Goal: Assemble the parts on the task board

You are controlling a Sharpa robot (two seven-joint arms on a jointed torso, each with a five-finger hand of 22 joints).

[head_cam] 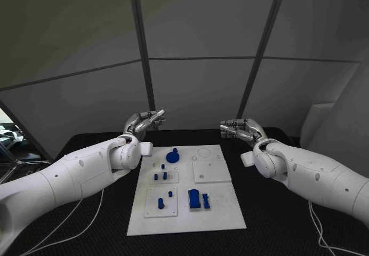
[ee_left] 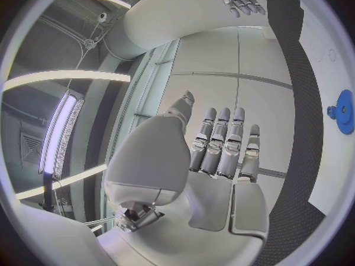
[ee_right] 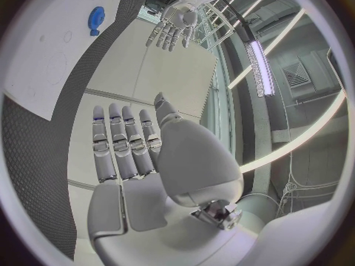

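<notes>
Both hands are hovering raised beyond the far edge of the task board, holding nothing: the left hand at about eleven o'clock from the board's middle, the right hand at about one o'clock, fingers extended and close together. Held this way, they are probably leaving the board open to the head camera.

The blue parts are sitting on the board: a round geared piece toward twelve o'clock, small pegs at nine o'clock, a larger block toward six o'clock.

The board is lying on a black table, and grey panelled walls are enclosing the space behind.
</notes>
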